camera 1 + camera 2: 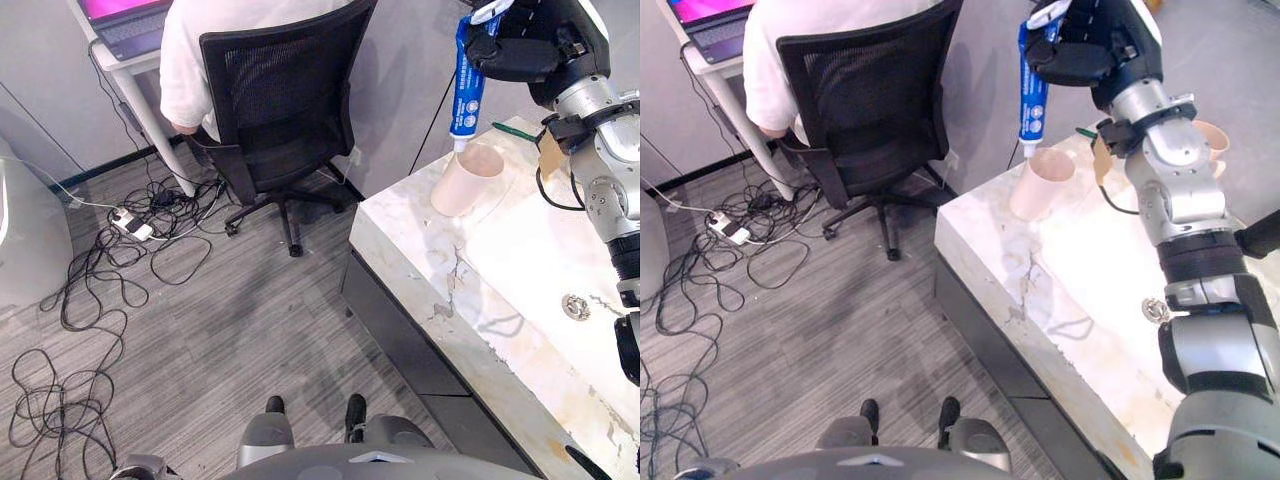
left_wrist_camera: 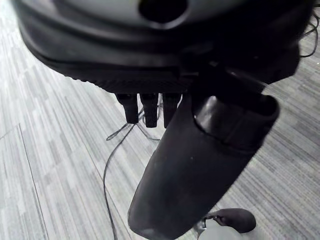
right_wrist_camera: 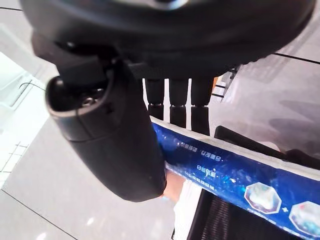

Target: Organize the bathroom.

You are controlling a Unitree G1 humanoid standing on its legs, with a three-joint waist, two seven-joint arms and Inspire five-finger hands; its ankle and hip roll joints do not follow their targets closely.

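Marble counter (image 1: 520, 300) fills the lower right of the left eye view, its worn edge running diagonally.

Beige cup (image 1: 466, 178) stands near the counter's far corner, upper right of frame, mouth up and tipped slightly. A second cup (image 1: 1212, 140) shows partly behind the right arm in the right eye view.

Blue toothpaste tube (image 1: 466, 80) is at the top right, pinched by the right hand (image 1: 520, 50) around its upper, crimped end. Long axis close to vertical, white cap pointing down, cap just above or touching the cup rim; can't tell which.

Handling guess: light, soft-walled, glossy, so it can slip or buckle. The grip near the flat crimp looks sound; the cap end is the stiff part.

Left hand (image 2: 150, 107) hangs over the floor, fingers straight, holding nothing.
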